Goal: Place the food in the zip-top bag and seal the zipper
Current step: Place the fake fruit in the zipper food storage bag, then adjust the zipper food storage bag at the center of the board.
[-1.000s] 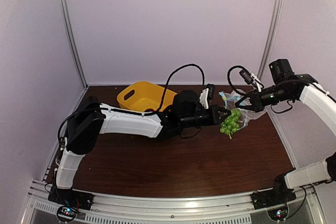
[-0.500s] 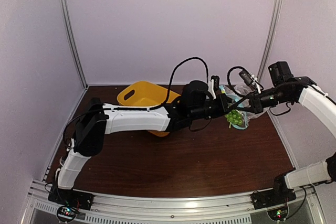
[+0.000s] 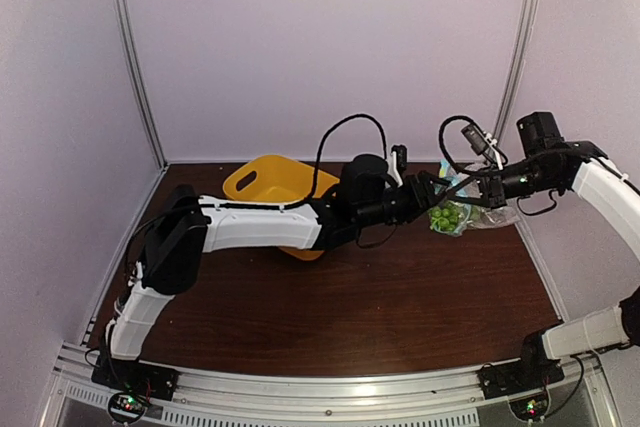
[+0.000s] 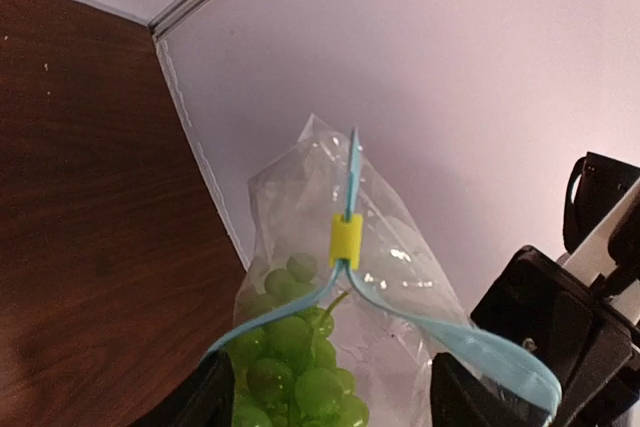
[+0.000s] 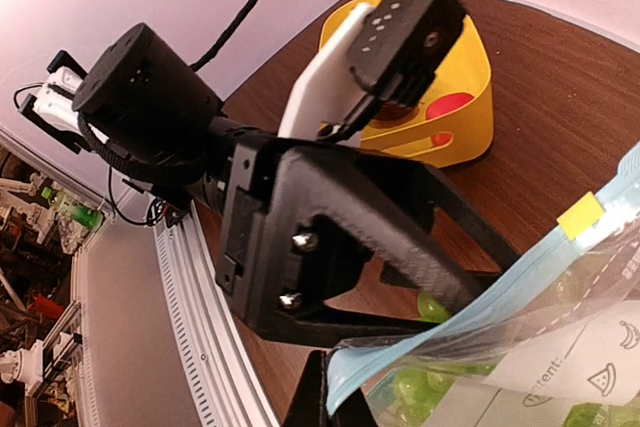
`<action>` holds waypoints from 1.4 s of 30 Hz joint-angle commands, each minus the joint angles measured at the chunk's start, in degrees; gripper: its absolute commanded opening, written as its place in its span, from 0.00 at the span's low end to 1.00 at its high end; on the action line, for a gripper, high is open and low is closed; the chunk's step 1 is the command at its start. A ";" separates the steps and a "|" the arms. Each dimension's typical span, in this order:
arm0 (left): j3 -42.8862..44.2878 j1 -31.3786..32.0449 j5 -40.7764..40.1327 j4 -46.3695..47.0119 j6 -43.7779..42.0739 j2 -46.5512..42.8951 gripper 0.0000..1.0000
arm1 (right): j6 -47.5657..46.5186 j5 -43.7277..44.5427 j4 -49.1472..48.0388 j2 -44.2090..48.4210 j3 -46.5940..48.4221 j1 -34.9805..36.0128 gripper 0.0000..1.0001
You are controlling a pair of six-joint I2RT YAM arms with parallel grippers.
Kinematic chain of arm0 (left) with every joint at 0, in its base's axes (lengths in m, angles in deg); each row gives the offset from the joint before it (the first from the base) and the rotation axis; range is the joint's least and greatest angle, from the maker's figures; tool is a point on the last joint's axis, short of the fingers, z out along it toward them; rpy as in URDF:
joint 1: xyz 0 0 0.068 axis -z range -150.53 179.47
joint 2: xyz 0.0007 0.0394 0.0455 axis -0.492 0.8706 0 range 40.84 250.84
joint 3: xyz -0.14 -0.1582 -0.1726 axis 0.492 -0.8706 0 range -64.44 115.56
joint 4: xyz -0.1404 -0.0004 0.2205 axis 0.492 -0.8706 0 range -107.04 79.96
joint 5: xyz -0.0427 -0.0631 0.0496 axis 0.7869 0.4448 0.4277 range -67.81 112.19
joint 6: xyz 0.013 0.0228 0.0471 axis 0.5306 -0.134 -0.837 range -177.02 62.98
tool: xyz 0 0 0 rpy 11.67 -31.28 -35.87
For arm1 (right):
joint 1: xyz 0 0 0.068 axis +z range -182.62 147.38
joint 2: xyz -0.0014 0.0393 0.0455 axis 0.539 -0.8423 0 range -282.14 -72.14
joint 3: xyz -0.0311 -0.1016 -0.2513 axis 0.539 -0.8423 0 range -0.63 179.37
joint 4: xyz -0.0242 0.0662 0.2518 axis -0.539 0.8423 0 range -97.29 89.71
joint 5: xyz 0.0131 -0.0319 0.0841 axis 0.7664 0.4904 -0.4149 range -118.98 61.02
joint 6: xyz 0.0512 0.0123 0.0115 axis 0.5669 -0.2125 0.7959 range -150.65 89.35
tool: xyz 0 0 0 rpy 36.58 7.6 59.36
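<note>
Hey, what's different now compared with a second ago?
The left hand carried the grape bunch rightward into the mouth of the zip-top bag, then opened its fingers, apparently letting the bunch go. The right hand kept its pinch on the bag's blue edge, and the yellow basket stayed where it was.

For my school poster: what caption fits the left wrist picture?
Green grapes sit inside a clear bag, its blue zipper spread open up to a yellow slider.
</note>
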 commanded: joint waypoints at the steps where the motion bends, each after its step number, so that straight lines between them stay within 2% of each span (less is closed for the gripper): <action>1: -7.18 -0.55 3.60 7.11 -2.64 -9.31 0.71 | 5.38 5.94 -5.76 -1.02 -0.45 -3.31 0.00; 6: -14.93 -0.59 2.48 5.65 -9.43 -18.50 0.78 | 4.06 6.39 -6.18 -5.56 -1.65 -5.01 0.00; 8: -15.96 -0.54 -0.98 -0.74 -13.39 -20.55 0.77 | 4.57 5.57 -7.68 -6.54 -2.74 -5.16 0.00; 9: -15.93 -0.58 -3.93 -5.25 -14.00 -20.90 0.73 | 4.92 5.01 -8.10 -6.75 -3.05 -5.19 0.00; 11: -18.08 -0.71 -7.43 -8.01 -15.50 -20.41 0.56 | 5.52 4.42 -8.82 -6.57 -3.55 -5.18 0.00; 12: -18.57 -0.69 -7.12 -8.23 -16.30 -19.77 0.46 | 5.74 4.36 -9.08 -6.31 -3.70 -5.14 0.00; 15: -18.63 -0.63 -3.43 -8.72 -15.56 -16.71 0.33 | 5.57 3.71 -8.98 -5.77 -4.25 -5.12 0.00; 17: -18.64 -0.30 -2.43 -7.97 -14.26 -15.10 0.19 | 5.37 3.63 -8.81 -5.42 -4.56 -5.13 0.00; 18: -18.67 -0.07 -2.22 -7.42 -13.84 -14.48 0.16 | 5.47 3.63 -8.92 -5.05 -4.81 -5.11 0.00; 20: -18.36 0.24 -1.98 -6.78 -13.57 -13.35 0.16 | 5.63 3.49 -9.34 -4.46 -5.21 -5.11 0.00; 22: -16.46 0.30 -1.69 -9.37 -13.10 -11.32 0.32 | 5.79 3.03 -9.56 -4.02 -5.33 -5.18 0.00; 24: -14.83 0.32 -1.36 -11.05 -12.61 -9.86 0.40 | 5.84 2.60 -9.54 -3.65 -5.50 -5.20 0.00; 30: -12.71 0.29 2.50 -9.94 -11.26 -6.64 0.35 | 6.76 2.19 -10.95 -2.97 -6.03 -5.13 0.00; 37: -11.43 0.34 4.92 -6.62 -10.30 -4.53 0.42 | 6.81 2.21 -11.15 -3.31 -6.29 -5.11 0.00; 42: -9.26 0.33 4.00 -8.53 -9.75 -2.95 0.35 | 6.98 0.90 -11.07 -3.01 -6.26 -5.15 0.00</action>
